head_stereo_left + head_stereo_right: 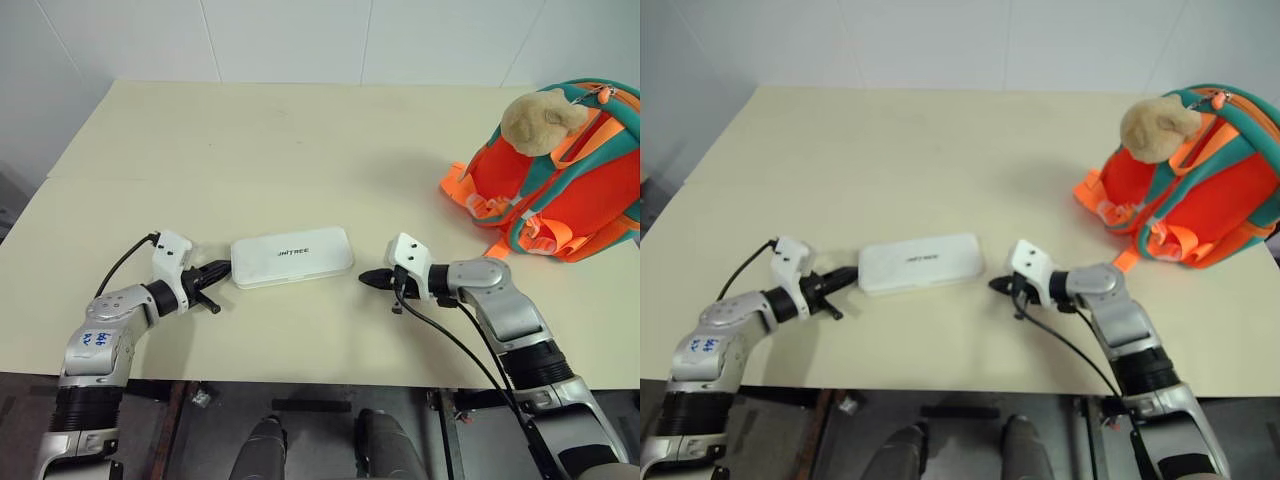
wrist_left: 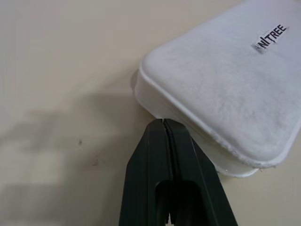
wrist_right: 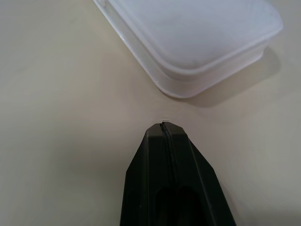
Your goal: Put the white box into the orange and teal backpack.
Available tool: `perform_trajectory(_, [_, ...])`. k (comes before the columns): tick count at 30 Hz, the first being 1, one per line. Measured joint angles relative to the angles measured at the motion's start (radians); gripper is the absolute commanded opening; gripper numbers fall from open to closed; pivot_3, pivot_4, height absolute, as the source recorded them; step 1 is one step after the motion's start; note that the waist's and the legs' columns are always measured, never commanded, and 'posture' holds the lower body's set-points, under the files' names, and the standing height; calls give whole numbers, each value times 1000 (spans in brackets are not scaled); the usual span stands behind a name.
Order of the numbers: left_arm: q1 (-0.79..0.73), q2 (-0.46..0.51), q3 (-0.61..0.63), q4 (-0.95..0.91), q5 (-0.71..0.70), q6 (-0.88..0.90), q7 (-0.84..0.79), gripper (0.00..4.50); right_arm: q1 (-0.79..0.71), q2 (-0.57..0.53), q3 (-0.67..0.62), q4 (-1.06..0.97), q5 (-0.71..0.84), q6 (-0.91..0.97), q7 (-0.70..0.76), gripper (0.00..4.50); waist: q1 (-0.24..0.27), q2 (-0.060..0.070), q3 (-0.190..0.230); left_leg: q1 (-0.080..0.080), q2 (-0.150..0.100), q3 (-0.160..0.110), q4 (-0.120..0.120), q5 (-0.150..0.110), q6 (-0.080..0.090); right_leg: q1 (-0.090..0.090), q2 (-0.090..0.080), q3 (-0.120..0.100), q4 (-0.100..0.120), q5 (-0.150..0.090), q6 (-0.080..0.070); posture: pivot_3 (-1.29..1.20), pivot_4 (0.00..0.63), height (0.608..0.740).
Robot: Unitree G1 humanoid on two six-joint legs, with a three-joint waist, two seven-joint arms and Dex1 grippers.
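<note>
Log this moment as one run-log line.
stage: both arms flank box | box: flat on table, ungrasped | left gripper: jaws shut, tip at box end | right gripper: jaws shut, short of box | backpack: far right

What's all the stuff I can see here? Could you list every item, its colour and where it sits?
white box: one, white with small dark lettering, lying flat on the table near its front edge, between the two grippers
backpack: one, orange with teal trim, on the table's far right
plush toy: one, tan, resting on the top of the backpack
table: one, pale cream, carrying everything
wall: white, behind the table
left gripper: one, black fingers, shut, tips right at the box's left end
right gripper: one, black fingers, shut, just off the box's right end with a small gap
</note>
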Motion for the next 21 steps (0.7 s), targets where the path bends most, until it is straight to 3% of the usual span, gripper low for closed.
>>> perform_trajectory(4, [-11,0,-13,7,9,-10,-10,35,6,-31,-5,-15,2,16,-21,11,0,0,0,0,0,0,0,0,0,0,0,0,-2,0,0,0,150,740])
perform_trajectory(8, [-16,0,-14,13,13,-7,-10,35,-71,-25,-19,120,-23,-37,-100,11,-3,0,0,0,0,1,0,0,1,0,0,0,-2,2,0,0,150,740])
perform_trajectory(14, [-16,-3,-15,18,13,7,-4,35,-238,76,-26,369,-70,-159,-216,11,-5,0,0,0,0,1,0,1,1,0,0,0,-2,2,0,0,150,740])
perform_trajectory(21, [-19,-12,-19,31,14,1,-6,35,-245,143,5,382,-70,-184,-215,11,0,0,0,-2,0,1,-1,0,1,-1,0,0,-5,2,1,0,150,740])
